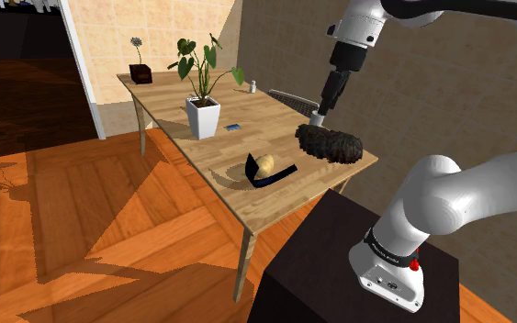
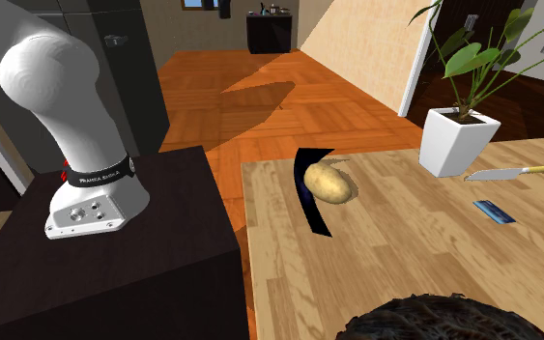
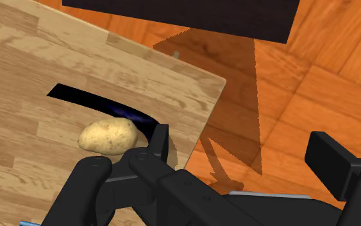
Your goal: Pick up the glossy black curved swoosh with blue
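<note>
The black curved swoosh (image 1: 272,176) was pictured lying on the wooden table (image 1: 169,105), near the corner closest to the robot's dark stand (image 1: 330,257). A blue sheen was seen along its edge. A potato (image 1: 265,164) was lodged in the hollow of its curve, and whether the two touched could not be made out.

The black gripper (image 3: 246,154) was shown in the wrist view with its fingers (image 3: 159,142) spread wide apart. The gap between them was set over the table's edge and the orange wooden floor (image 3: 313,83). The potato and the swoosh were framed just beyond one finger, outside that gap.

In the shoulder view the gripper was held in the air above the table, apart from the swoosh. It was placed close over a dark, bristly object (image 1: 329,144) that lay toward that view's right.

Farther along the table, a leafy plant in a white pot (image 1: 203,116) was seen standing upright, with a small blue card (image 1: 233,125) laid flat just beside it. A knife (image 2: 509,173) was caught near the pot in the second exterior view. A small dark box holding a flower (image 1: 139,73) was set at the far corner. The arm's white base (image 2: 86,208) was seen mounted on the stand.
</note>
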